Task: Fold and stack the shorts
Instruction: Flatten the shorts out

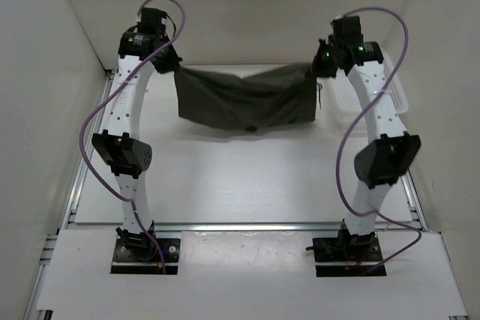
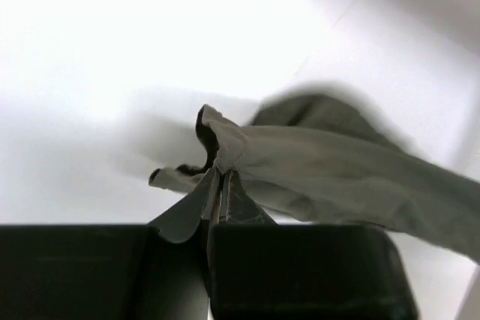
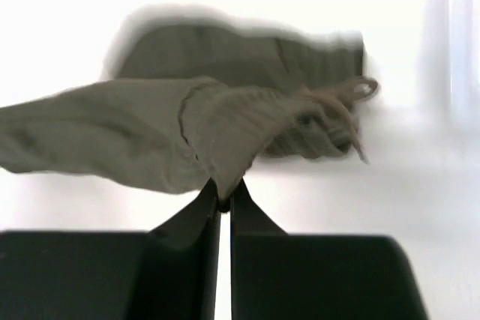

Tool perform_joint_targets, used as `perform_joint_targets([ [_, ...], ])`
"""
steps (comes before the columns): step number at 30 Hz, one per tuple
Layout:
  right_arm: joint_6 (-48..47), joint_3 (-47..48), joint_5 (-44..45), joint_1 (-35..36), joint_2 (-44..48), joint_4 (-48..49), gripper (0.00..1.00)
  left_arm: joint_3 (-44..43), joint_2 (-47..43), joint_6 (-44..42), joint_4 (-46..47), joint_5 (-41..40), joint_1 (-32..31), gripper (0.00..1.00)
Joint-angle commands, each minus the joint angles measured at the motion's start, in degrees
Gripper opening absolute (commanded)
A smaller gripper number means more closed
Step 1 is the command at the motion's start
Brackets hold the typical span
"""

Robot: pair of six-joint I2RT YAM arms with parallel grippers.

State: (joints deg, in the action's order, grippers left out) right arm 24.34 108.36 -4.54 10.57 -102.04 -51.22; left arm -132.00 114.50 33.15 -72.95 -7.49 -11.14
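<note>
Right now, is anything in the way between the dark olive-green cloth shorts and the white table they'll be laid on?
Nothing visible. The left gripper and right gripper both pinch the dark olive-green cloth shorts, which hang between them over the white table. A pale bin sits off to the right, apart from the cloth.
</note>
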Motion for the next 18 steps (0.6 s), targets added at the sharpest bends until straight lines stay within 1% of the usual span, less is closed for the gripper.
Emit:
perform_joint_targets([
  [1,-1.9,27.6,-0.5,-1.6,-10.0,-5.4,0.00,-20.1,4.4,-2.4,-4.8,2.7,4.2,0.10],
  [2,-1.9,32.5,-1.0,-1.6,-11.6,-5.4,0.00,-20.6,3.3,-1.9,-2.5,5.6,5.5,0.10],
  [4,-0.6,38.6,-3.7,-1.6,-12.5,-5.4,0.00,-14.0,-1.4,-1.3,4.0,7.4,6.0,0.10],
  [5,-0.6,37.6,-4.4,-1.6,-11.7,-4.5,0.00,-9.8,-7.0,-1.3,10.7,8.3,6.7,0.10],
  [6,-0.6,35.5,-4.4,-1.6,-10.2,-3.8,0.00,-3.4,-9.4,-1.3,12.9,8.8,6.7,0.10],
  [7,-0.6,28.6,-4.4,-1.6,-6.1,-3.3,0.00,-1.3,-11.3,-1.3,14.0,8.8,6.7,0.10],
  [8,-1.1,23.9,-3.6,-1.6,-3.5,-1.6,0.00,0.2,-14.5,-1.9,14.0,8.1,6.2,0.10],
  [9,-1.1,18.7,-3.6,-1.6,2.2,-0.3,0.00,4.8,-16.3,-2.5,14.0,7.3,6.2,0.10],
  [10,-1.7,7.8,-3.6,-1.6,5.3,1.1,0.00,8.0,-18.2,-2.5,14.0,7.3,6.2,0.10],
  [11,-1.7,2.3,-3.6,-1.6,8.2,3.5,0.00,11.9,-20.2,-2.5,14.0,7.3,5.6,0.10],
  [12,-1.7,-2.8,-3.6,-1.6,13.6,4.3,0.00,20.9,-24.3,-1.8,14.5,8.0,4.9,0.10],
  [13,-1.7,-7.8,-3.0,-1.6,16.1,5.0,0.00,25.9,-26.2,-0.9,15.8,8.0,4.4,0.10],
  [14,-1.7,-17.6,-3.0,-1.6,18.6,5.7,0.00,31.0,-28.1,-0.1,16.7,8.0,3.8,0.10],
  [15,-1.1,-22.5,-3.0,-1.6,22.8,7.3,0.00,35.9,-31.1,0.7,17.4,8.0,2.4,0.10],
  [16,-0.4,-27.0,-3.0,-1.6,24.7,7.8,0.00,45.8,-32.6,2.5,18.1,6.9,1.7,0.10],
  [17,0.1,-34.6,-3.0,-1.6,26.2,7.8,0.00,50.7,-33.7,3.4,19.3,5.9,0.9,0.10],
  [18,1.2,-38.1,-3.0,-1.6,28.5,8.9,0.00,55.3,-34.5,4.4,19.9,4.9,0.2,0.10],
])
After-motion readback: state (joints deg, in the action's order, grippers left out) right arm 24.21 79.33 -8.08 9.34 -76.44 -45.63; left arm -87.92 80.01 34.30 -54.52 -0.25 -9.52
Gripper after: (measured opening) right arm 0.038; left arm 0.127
